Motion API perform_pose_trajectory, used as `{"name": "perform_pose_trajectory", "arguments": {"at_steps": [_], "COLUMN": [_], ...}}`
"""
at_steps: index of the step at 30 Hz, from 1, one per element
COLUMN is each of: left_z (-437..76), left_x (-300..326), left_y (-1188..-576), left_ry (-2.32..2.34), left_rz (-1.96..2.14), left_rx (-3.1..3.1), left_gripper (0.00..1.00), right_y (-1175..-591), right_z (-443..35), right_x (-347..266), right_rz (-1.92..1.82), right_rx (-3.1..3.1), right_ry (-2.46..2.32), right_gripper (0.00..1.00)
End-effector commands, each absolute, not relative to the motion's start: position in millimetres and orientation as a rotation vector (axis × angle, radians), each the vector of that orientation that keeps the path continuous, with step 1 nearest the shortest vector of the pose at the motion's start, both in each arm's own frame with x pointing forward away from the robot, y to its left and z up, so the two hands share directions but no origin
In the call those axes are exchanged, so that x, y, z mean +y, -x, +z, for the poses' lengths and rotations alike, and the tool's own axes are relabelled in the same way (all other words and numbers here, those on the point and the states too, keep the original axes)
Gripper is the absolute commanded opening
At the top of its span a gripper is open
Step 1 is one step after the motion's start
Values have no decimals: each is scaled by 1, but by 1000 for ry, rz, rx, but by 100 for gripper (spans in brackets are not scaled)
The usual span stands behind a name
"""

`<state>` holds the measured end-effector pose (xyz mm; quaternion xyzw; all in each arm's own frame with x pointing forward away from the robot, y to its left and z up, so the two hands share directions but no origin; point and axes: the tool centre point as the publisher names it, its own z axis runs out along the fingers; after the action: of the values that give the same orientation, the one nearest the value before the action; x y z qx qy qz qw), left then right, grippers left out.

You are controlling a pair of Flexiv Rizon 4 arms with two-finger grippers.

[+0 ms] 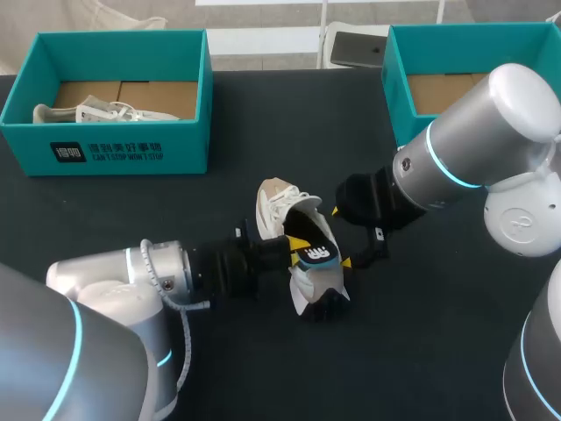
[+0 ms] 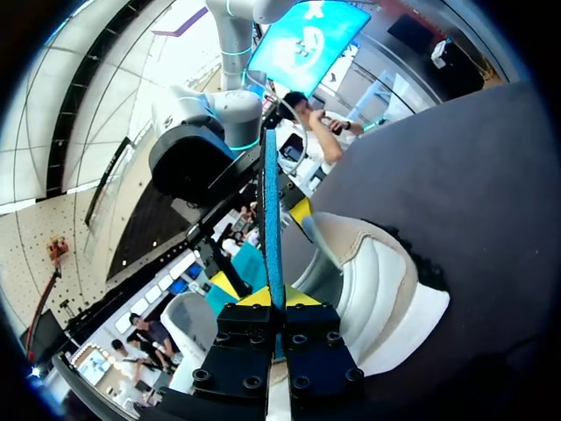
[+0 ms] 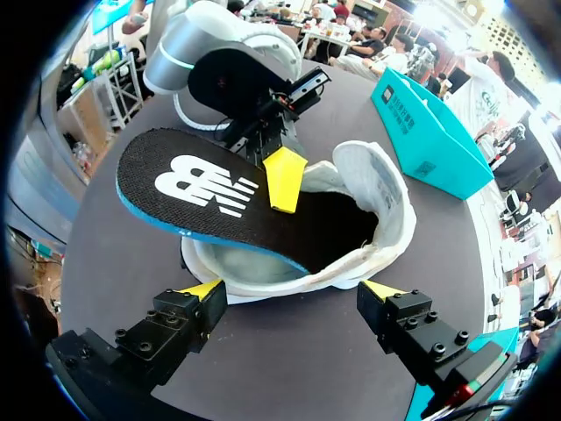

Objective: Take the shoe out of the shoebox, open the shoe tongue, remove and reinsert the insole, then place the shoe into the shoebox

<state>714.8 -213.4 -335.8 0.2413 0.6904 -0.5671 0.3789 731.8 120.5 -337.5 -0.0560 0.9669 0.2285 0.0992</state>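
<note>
Your left gripper [image 1: 298,244], nearest the camera, has its fingers pinched on the insole [image 3: 197,189], which tilts over the opening of the shoe [image 3: 372,189]. The shoe lies on the worktop [image 1: 131,219], apart from the left shoebox [image 1: 123,149] and the right shoebox [image 1: 408,88]. Your right gripper [image 3: 294,294] faces the shoe, its fingers spread wide and holding nothing.

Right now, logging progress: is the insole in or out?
Partly out: left gripper holds the insole, one end inside the shoe, the rest raised.

Black table [image 1: 263,123], teal shoebox [image 1: 114,149] back-left, 2nd teal shoebox [image 1: 399,88] back-right, white shoe [image 1: 279,203] approx. mid-table.
</note>
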Motion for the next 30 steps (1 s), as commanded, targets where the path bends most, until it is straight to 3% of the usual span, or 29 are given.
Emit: {"name": "perform_pose_trajectory", "arguments": {"at_steps": [1, 9, 15, 18, 19, 30], "left_z": [-330, -313, -313, -322, -325, -343], "left_x": [-213, -215, -224, -229, -231, -222], "left_y": [-706, -695, -685, -687, -688, -713], "left_ry": [-624, -660, -696, -698, -697, -650], "left_rz": [-1450, -1455, -1471, -1472, -1471, -1382], "left_rx": [1758, 1706, 1702, 1717, 1723, 1751], "left_gripper": [36, 43, 31, 4, 0, 0], "right_y": [-730, -730, -730, -730, -730, -730], "right_z": [-339, -339, -339, -339, -339, -339], "right_x": [122, 122, 122, 122, 122, 122], "right_rz": [668, 668, 668, 668, 668, 668], "right_rx": [2857, 2857, 2857, 2857, 2857, 2857], "right_ry": [161, 161, 161, 161, 161, 161], "right_gripper": [100, 100, 100, 100, 100, 100]}}
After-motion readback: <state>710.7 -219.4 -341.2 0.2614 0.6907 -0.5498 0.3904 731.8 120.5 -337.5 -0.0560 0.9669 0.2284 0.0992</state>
